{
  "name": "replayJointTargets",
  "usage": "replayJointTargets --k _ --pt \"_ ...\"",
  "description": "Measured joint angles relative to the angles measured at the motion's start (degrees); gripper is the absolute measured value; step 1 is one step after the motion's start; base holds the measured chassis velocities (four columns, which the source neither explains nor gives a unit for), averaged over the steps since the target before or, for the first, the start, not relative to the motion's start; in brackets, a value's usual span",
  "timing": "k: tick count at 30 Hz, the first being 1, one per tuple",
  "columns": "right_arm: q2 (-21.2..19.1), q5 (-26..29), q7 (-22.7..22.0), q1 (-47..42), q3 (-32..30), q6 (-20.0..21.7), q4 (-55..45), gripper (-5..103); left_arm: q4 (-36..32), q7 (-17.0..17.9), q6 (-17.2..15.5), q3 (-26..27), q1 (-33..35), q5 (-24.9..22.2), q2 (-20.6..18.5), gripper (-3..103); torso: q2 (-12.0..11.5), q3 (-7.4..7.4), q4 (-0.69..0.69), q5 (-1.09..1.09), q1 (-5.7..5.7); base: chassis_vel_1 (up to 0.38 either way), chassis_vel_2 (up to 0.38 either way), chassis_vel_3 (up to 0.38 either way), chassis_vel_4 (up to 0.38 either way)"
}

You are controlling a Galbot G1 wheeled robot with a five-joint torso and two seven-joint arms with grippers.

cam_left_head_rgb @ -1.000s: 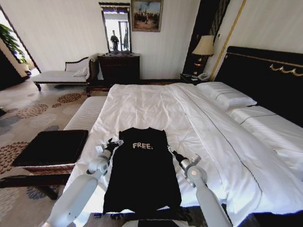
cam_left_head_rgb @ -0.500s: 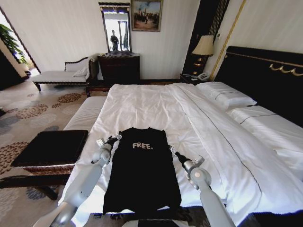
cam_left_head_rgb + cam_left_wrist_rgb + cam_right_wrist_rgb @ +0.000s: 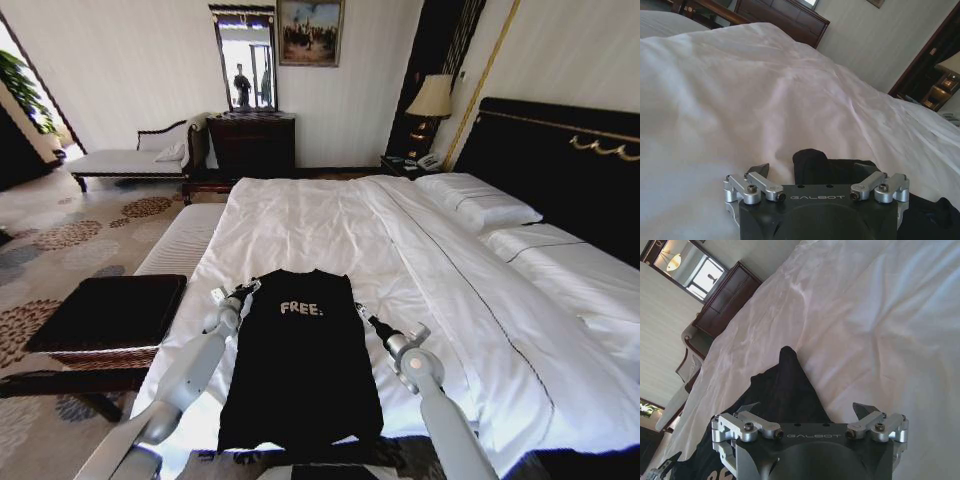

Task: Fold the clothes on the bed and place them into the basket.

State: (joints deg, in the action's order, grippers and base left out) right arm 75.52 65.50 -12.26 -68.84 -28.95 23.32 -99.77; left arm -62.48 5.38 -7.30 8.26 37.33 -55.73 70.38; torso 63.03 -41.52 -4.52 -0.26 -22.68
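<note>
1. Black T-shirt lying flat on the white duvet of the bed, sleeves folded in so it forms a long narrow rectangle, white "FREE." lettering near the far end, collar end pointing toward the middle of the bed, hem end reaching the near edge of the mattress.
2. Left tool at the shirt's far left corner, beside the shoulder, just touching or just above the fabric edge; cannot tell which. Fingers spread apart in the left wrist view, a black fold of the shirt sitting between them, nothing clamped.
3. Right tool at the shirt's right edge, level with the lettering, low over the duvet. Fingers spread apart in the right wrist view, a pointed black fold of the shirt reaching up between them, nothing clamped.
4. Both arms stretched forward from the near corners of the head view, one along each long side of the shirt.
5. Basket with flat black top and woven sides standing on the near end of the bench to the left of the bed, well apart from the shirt.
6. Pale striped bench reaching beyond the basket, along the bed's left side.
</note>
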Motion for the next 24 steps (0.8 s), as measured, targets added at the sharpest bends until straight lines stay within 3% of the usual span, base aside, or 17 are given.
replayJointTargets --k 6,7,13,24 --pt "-0.1 0.1 0.0 -0.1 -0.3 0.0 0.1 100 2.0 -0.4 0.3 -0.1 -1.1 0.8 1.7 95 0.0 0.0 0.0 0.0 0.0 0.0 0.0 0.0 0.0" --pt "-0.1 0.1 0.0 0.0 -0.3 0.0 0.2 100 2.4 -0.4 0.4 -0.1 -1.4 1.0 2.1 87 0.0 0.0 0.0 0.0 0.0 0.0 0.0 0.0 0.0" --pt "0.1 0.0 0.0 0.2 -0.1 0.0 0.6 100 2.5 -0.1 0.6 -0.1 -1.5 1.1 1.5 71 0.0 0.0 0.0 0.0 0.0 0.0 0.0 0.0 0.0" --pt "-0.2 0.0 -0.1 0.9 0.3 0.1 1.0 100 4.6 -0.8 1.6 -0.4 -2.3 2.3 1.6 28 0.0 0.0 0.0 -0.01 0.01 0.0 0.0 0.0 0.0"
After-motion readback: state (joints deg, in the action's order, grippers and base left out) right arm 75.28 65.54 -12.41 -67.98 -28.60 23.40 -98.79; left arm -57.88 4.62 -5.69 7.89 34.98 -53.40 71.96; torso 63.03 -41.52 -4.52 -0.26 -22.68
